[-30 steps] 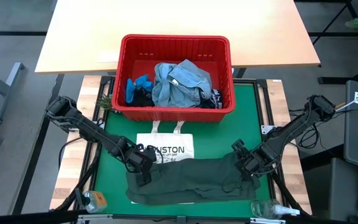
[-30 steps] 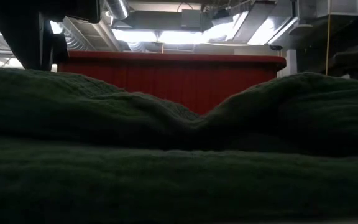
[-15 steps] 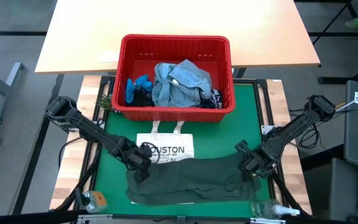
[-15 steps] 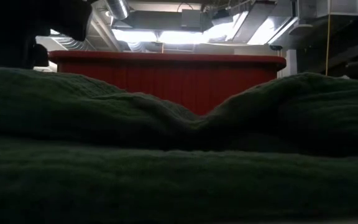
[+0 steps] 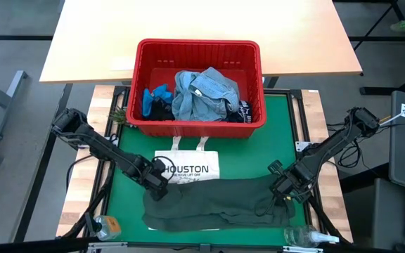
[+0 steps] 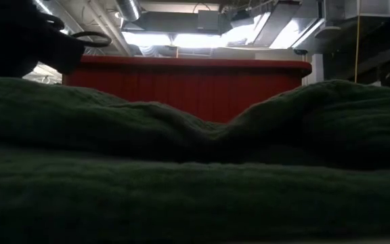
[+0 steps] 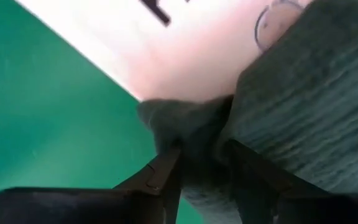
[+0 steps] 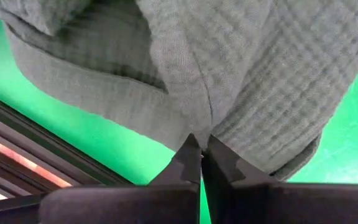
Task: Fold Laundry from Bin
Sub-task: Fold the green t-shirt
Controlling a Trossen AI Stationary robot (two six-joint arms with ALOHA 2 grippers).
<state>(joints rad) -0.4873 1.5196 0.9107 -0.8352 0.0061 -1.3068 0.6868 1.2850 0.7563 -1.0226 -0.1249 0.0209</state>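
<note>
A dark green garment (image 5: pixel 216 204) lies spread across the near part of the green mat (image 5: pixel 287 133); it also fills the low view (image 6: pixel 195 169). My left gripper (image 5: pixel 157 185) points down at its far left corner (image 7: pixel 188 127). That bunched corner lies between the open fingers (image 7: pixel 204 155). My right gripper (image 5: pixel 284 191) is shut on the garment's right end. The red bin (image 5: pixel 197 46) stands at the far side of the mat and holds the light blue denim shirt (image 5: pixel 206 91) and other laundry. My left gripper comes from above with one finger (image 7: pixel 166 171) on each side of the garment's bunched far left corner; whether they touch it I cannot tell. My right gripper pinches a raised fold (image 8: pixel 199 118) at the garment's right end between its two fingers (image 8: pixel 188 155), which point down. The rest of the cloth lies slack on the mat.
A white tote bag (image 5: pixel 188 169) lies flat between the bin and the garment, its near edge under the cloth. Clear bottles lie at the near left corner (image 5: pixel 105 226) and the near right corner (image 5: pixel 304 237). A light wooden table (image 5: pixel 202 28) stands beyond the bin.
My left gripper has sunk toward the garment's far left corner and has rolled about its wrist. My right gripper has moved a little to the right and has shut on the garment's right end. The garment has not shifted.
</note>
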